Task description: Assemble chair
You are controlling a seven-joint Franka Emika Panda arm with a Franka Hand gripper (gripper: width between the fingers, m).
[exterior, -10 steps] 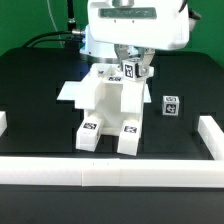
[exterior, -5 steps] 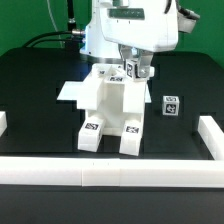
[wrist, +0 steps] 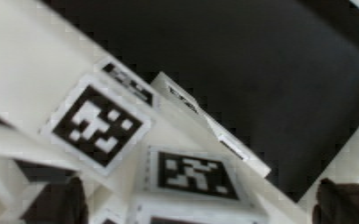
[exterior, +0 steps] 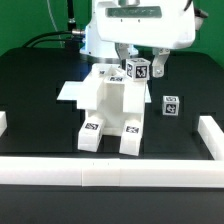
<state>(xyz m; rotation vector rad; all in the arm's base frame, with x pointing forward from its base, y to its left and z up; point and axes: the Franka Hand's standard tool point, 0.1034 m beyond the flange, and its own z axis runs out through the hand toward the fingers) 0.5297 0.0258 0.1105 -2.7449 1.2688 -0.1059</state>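
Note:
The part-built chair (exterior: 108, 102) is a white blocky body standing mid-table on two tagged posts (exterior: 92, 127). A white tagged post (exterior: 138, 70) stands at its upper back, on the exterior view's right side. My gripper (exterior: 141, 67) hangs over that post with its fingers (exterior: 160, 66) spread to either side of it, open. In the wrist view the tagged post (wrist: 190, 170) fills the space between the dark fingers (wrist: 62, 200), with gaps on both sides. A small loose tagged block (exterior: 170, 106) lies on the table at the exterior view's right.
The marker board (exterior: 70, 92) lies flat behind the chair on the exterior view's left. White border rails run along the front (exterior: 110, 172), with raised ends at the right (exterior: 208, 135) and left (exterior: 3, 122). The tabletop is black.
The gripper's fingers have spread apart around the tagged post. The post's tag now shows more fully and a little further to the exterior view's right. The chair body has shifted slightly to the exterior view's right.

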